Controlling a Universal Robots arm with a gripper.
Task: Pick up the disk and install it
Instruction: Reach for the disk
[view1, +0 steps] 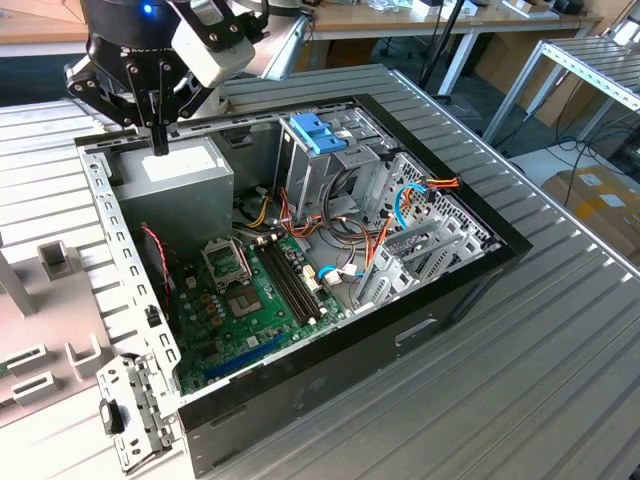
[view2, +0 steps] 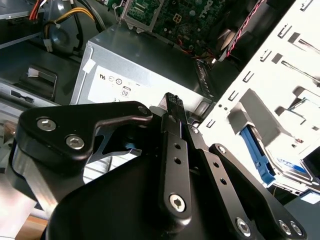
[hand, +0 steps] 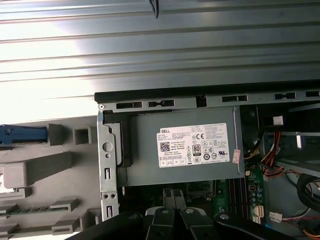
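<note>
Slatted table (view1: 560, 330); disk (view2: 257, 152) half hidden

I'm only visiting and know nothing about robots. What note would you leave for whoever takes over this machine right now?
Gripper: shut and empty, poised over the grey boxy power supply in the open black computer case.
Disk: the flat silver hard drive with blue side rails sits in the pale grey fixture outside the case.
Done: nothing yet.
Left: the disk is neither picked up nor installed.

tool (view1: 159, 147) | pointing down | jaws pressed together | nothing held
</note>
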